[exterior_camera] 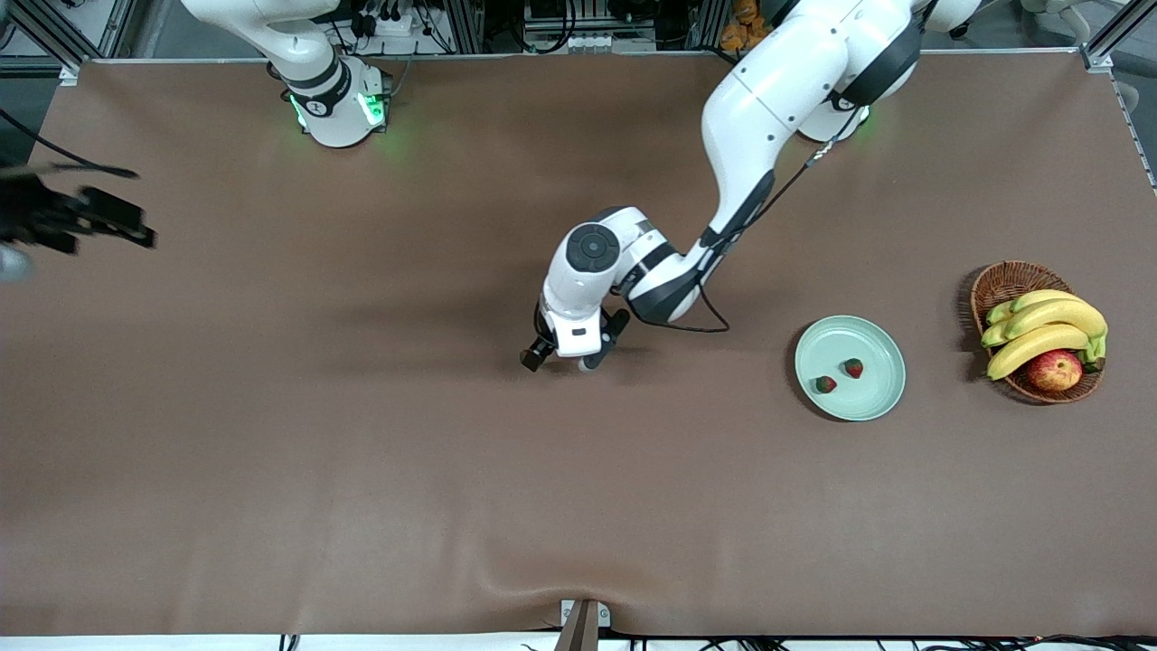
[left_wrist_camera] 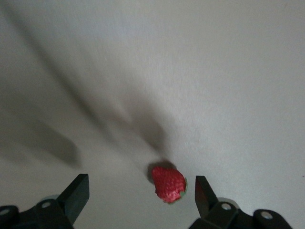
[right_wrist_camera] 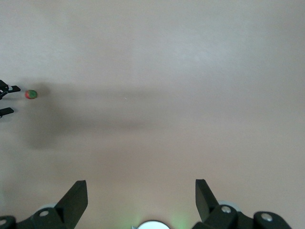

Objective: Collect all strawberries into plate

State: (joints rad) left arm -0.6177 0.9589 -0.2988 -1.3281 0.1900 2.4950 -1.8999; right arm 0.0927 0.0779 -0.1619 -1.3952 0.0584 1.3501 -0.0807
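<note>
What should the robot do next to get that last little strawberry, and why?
Probably shut the left pincer on the last strawberry. It lies on the table between the open fingers, closer to one of them, while two strawberries already sit in the plate. The right arm is moving back.
</note>
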